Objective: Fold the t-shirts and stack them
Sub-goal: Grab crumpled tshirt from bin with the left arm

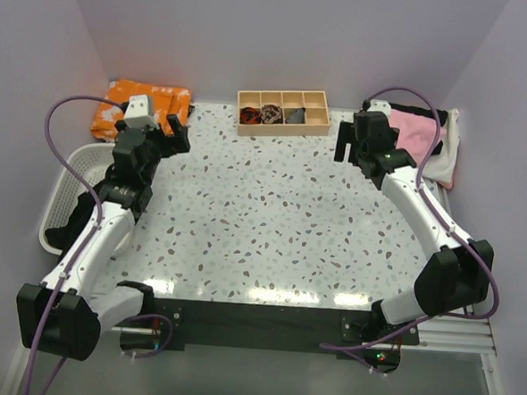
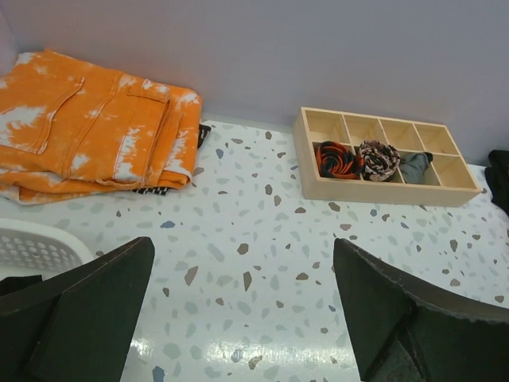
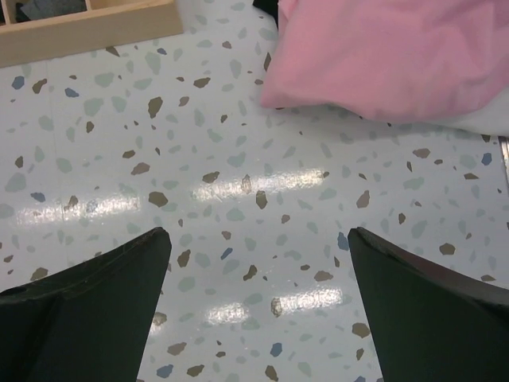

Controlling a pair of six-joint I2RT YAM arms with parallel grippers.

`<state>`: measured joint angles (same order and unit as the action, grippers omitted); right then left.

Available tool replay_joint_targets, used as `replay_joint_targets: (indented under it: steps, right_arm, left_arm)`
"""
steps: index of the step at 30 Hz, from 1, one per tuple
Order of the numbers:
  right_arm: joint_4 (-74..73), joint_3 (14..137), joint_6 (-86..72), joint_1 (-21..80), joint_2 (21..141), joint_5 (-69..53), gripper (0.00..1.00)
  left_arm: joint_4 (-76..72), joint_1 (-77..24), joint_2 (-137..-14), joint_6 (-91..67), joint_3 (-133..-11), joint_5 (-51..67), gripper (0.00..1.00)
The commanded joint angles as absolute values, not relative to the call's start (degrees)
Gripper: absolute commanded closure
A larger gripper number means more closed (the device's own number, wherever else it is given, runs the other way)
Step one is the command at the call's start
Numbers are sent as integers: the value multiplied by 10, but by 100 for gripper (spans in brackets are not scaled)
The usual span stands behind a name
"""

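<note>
Tabletop (image 1: 280,216), speckled white. Left arm (image 1: 100,232), stretched toward far left; right arm (image 1: 416,198), stretched toward far right. T-shirts (image 1: 417,131), pink topmost, piled at far-right corner. Left gripper (image 2: 242,255), spread, empty, above tabletop. Right gripper (image 3: 258,235), spread, empty, near the pile

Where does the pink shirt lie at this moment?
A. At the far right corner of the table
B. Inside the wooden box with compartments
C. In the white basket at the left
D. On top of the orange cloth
A: the pink shirt lies at the far right corner of the table, just beyond the open right gripper.
</note>
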<state>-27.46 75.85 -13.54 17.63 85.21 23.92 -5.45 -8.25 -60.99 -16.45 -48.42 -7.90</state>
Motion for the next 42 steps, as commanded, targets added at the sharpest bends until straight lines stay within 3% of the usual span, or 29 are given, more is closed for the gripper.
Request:
replay_joint_targets:
  steps: [1, 9, 12, 23, 31, 42]
  right_arm:
    - [-299, 768, -123, 178, 846, 260, 1]
    - [-323, 782, -127, 178, 870, 266, 1]
    - [-334, 783, -134, 178, 881, 277, 1]
    - [-350, 798, -141, 178, 908, 262, 1]
    - [-355, 802, -146, 177, 925, 256, 1]
    - [-363, 811, -149, 177, 950, 246, 1]
  left_arm:
    - [-27, -79, -637, -178, -562, -154, 0]
    - [129, -78, -681, -217, -628, -267, 0]
    - [185, -63, -682, -305, -620, -321, 0]
    - [285, 23, -698, -379, -591, -290, 0]
    - [254, 87, -732, -389, -522, -237, 4]
    - [222, 91, -803, -388, -514, -204, 48]
